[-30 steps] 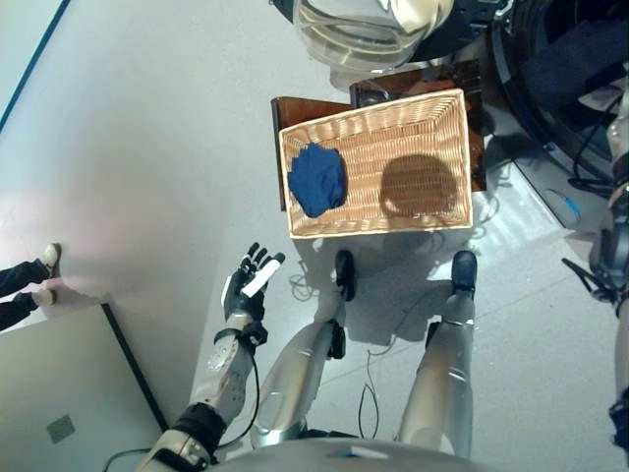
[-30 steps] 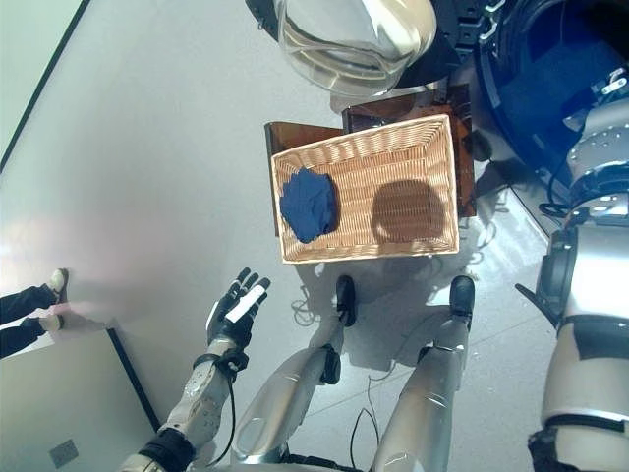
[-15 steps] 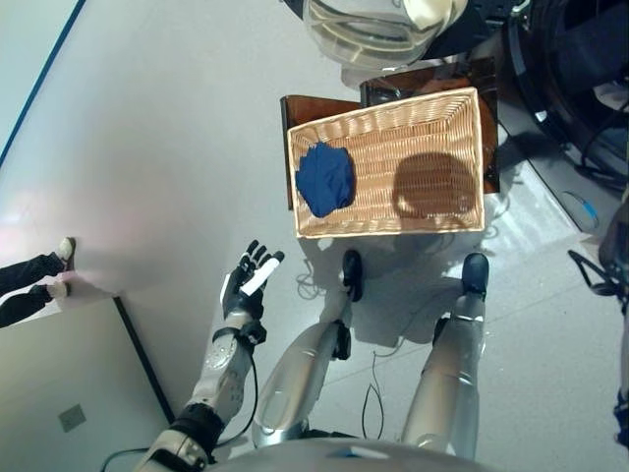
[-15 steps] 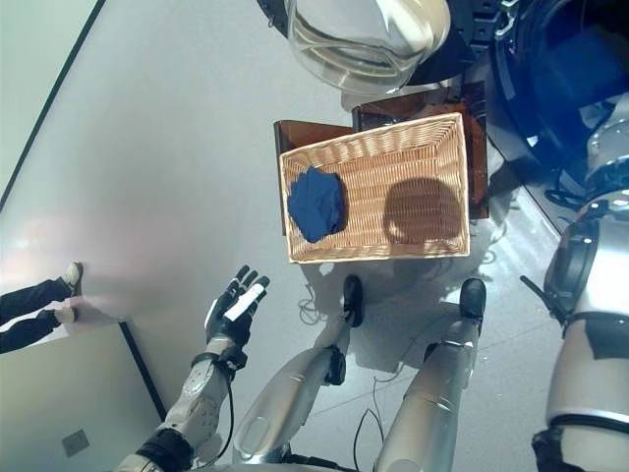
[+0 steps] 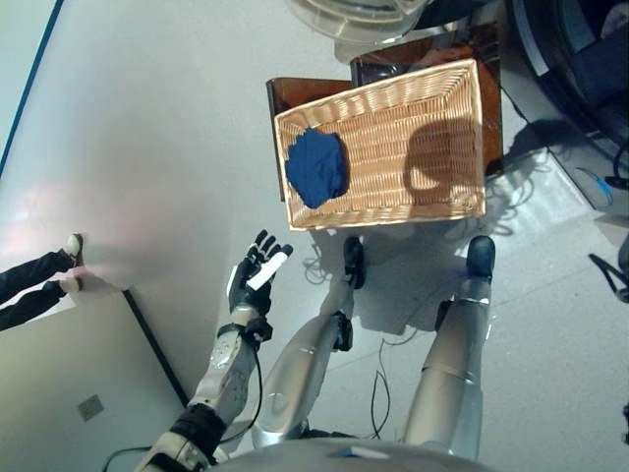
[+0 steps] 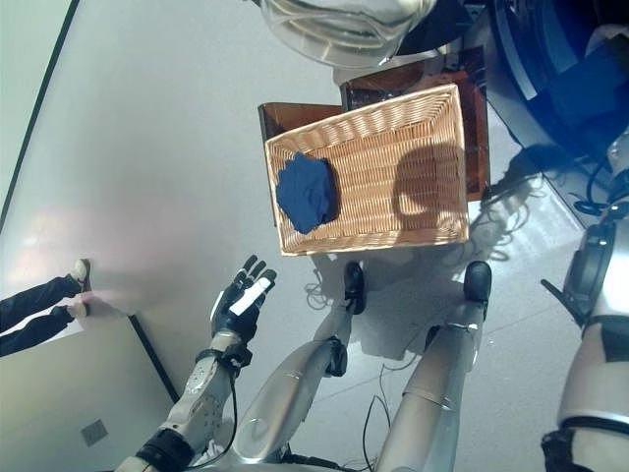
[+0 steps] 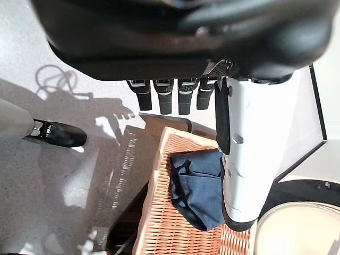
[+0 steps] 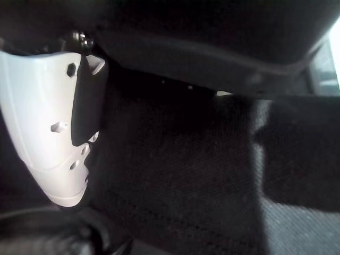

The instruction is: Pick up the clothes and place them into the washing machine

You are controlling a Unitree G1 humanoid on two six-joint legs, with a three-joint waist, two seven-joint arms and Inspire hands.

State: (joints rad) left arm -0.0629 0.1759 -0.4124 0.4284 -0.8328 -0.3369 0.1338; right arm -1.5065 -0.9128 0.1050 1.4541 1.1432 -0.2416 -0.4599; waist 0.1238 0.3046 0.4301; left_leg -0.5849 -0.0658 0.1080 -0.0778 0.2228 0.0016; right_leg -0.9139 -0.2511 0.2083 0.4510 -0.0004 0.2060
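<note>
A dark blue cloth (image 5: pixel 316 167) lies bunched at the left end of the shallow wicker basket (image 5: pixel 393 182), which rests on a low dark brown box (image 5: pixel 293 93). My left hand (image 5: pixel 257 278) hangs open and empty over the floor, below and left of the basket. Its wrist view shows straight fingers (image 7: pixel 164 98), with the cloth (image 7: pixel 196 186) and basket (image 7: pixel 170 234) past them. My right arm reaches toward the washing machine drum (image 6: pixel 580 69) at the upper right, where dark blue fabric shows. The right hand (image 8: pixel 48 138) lies close against dark cloth (image 8: pixel 186 175).
The machine's round glass door (image 6: pixel 334 25) hangs open above the basket. A person's legs and shoes (image 5: pixel 34 280) are at the far left. A pale floor panel with a dark edge (image 5: pixel 79 393) lies at the lower left.
The camera has shifted a little. The left hand stays open beside the basket and the blue cloth lies as before.
</note>
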